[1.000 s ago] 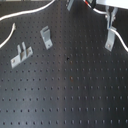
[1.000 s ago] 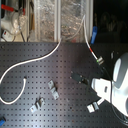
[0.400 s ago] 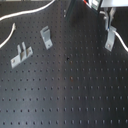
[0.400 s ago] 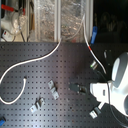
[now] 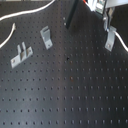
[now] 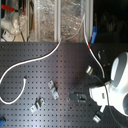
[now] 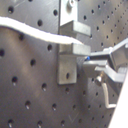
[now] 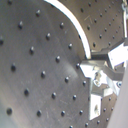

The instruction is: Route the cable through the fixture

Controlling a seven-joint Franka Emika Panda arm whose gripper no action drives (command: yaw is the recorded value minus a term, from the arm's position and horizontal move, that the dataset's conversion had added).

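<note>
The cable (image 6: 30, 62) is a thin white cord that loops over the black pegboard and carries a red band (image 6: 89, 45). In the first exterior view the fixture (image 5: 110, 39), a slim grey upright strip, stands at the first exterior view's right, directly under my gripper (image 5: 106, 20). In the first wrist view the cable (image 7: 30, 27) crosses the fixture (image 7: 67, 47) between its two bent tabs. My gripper (image 7: 97, 67) sits just beside it. In the second wrist view the cable (image 8: 75, 20) runs into my gripper (image 8: 95, 75), which looks shut on it.
A two-pronged grey bracket (image 5: 20, 54) and a shorter grey clip (image 5: 46, 37) stand at the first exterior view's left. A black part of my hand shows near the back. Clear bins (image 6: 60, 20) line the board's far edge in the second exterior view.
The arm has shifted only slightly beside the fixture; the cable still lies in the same loop.
</note>
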